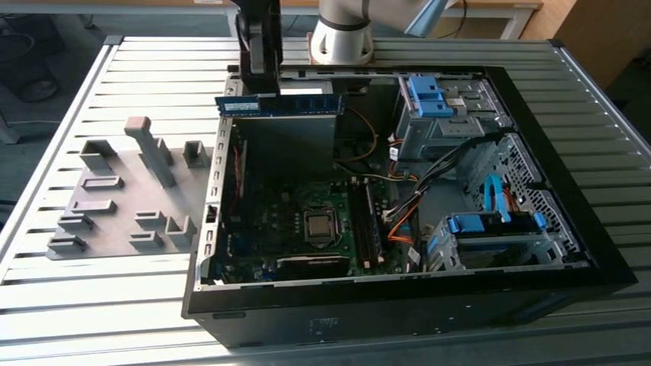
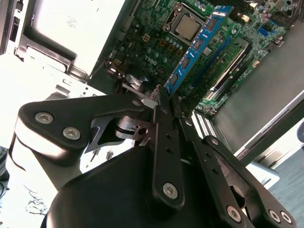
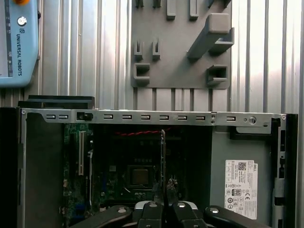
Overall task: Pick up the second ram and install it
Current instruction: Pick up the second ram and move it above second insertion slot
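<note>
The second ram (image 1: 290,104) is a blue-green stick held level above the far edge of the open computer case (image 1: 407,297). My gripper (image 1: 264,93) is shut on it near its middle. In the second wrist view, the ram (image 2: 197,42) reaches out from the black fingers (image 2: 161,109) over the green motherboard (image 2: 156,38) and its processor socket (image 2: 185,23). In the first wrist view, the ram (image 3: 163,161) shows edge-on as a thin line above the gripper (image 3: 164,205), over the motherboard (image 3: 128,175). The memory slots (image 1: 367,229) lie beside the processor (image 1: 319,224).
A grey holder tray (image 1: 122,202) with upright blocks sits on the slatted table at the exterior view's left, also in the first wrist view (image 3: 180,47). Blue drive-bay latches (image 1: 428,95) and cables (image 1: 407,206) fill the case's right side. A teach pendant (image 3: 16,42) lies on the table.
</note>
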Robot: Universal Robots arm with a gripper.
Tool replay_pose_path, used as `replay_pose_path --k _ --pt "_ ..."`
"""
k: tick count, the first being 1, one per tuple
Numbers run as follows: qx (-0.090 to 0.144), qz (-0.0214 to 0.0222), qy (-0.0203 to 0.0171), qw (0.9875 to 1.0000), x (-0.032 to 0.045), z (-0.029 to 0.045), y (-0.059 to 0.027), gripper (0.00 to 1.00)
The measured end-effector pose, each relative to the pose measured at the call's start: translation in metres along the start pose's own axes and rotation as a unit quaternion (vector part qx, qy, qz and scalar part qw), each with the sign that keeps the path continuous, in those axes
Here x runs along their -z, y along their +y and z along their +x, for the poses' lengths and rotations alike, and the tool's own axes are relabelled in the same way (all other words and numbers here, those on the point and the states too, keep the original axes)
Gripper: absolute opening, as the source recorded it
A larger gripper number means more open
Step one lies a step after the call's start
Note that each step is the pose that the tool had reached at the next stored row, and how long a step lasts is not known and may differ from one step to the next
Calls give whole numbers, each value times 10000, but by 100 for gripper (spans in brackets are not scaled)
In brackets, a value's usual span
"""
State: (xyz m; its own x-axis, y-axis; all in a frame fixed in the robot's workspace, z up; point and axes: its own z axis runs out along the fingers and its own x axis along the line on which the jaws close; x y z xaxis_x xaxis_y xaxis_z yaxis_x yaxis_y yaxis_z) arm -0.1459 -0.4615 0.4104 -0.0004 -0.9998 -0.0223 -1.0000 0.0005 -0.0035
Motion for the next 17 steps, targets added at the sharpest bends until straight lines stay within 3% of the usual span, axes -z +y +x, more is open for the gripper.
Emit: replay_pose_path --k 14,17 --pt "0 0 0 10000 0 -1 -14 14" --pt "0 0 0 10000 -2 -1 -72 14"
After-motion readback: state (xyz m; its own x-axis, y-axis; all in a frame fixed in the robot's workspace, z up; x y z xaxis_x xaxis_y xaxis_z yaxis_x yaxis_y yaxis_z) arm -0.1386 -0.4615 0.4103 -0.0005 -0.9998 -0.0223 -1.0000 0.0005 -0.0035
